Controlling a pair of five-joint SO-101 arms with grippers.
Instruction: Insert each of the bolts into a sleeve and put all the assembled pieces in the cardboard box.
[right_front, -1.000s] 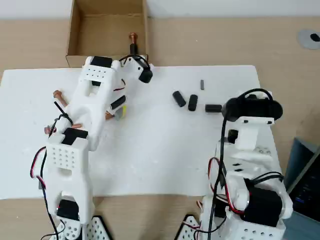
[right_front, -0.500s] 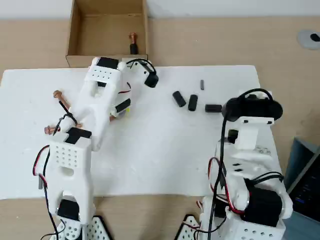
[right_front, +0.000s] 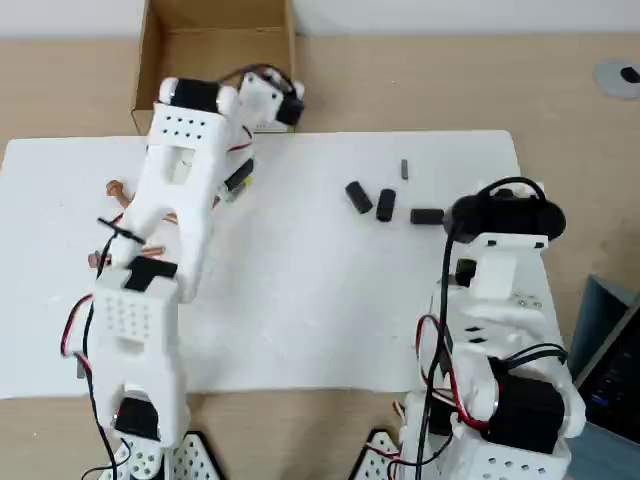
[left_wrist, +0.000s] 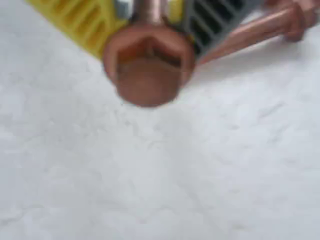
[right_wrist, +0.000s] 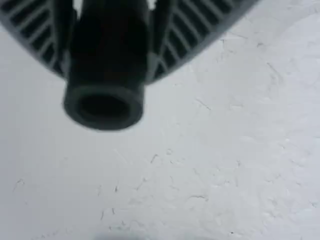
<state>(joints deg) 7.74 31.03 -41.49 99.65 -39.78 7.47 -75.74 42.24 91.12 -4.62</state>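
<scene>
My left gripper (left_wrist: 150, 17) is shut on a copper bolt (left_wrist: 149, 70), whose hex head faces the camera between a yellow and a grey jaw. A second copper bolt (left_wrist: 265, 30) lies on the white mat just behind it. From above, the left gripper (right_front: 237, 180) hangs over the mat near the cardboard box (right_front: 215, 50). My right gripper (right_wrist: 110, 30) is shut on a black sleeve (right_wrist: 105, 97), held end-on above the mat. Three loose black sleeves (right_front: 385, 205) lie mid-mat, in front of the right arm (right_front: 500, 260).
More copper bolts (right_front: 115, 188) lie at the mat's left beside the left arm. A small dark pin (right_front: 404, 169) rests behind the sleeves. The white mat (right_front: 320, 300) is otherwise bare between the two arms. A grey disc (right_front: 618, 77) sits at the far right.
The left arm's upper part swung back toward the box, and its camera now covers the bolt-and-sleeve piece seen in the box earlier. The right arm has not moved.
</scene>
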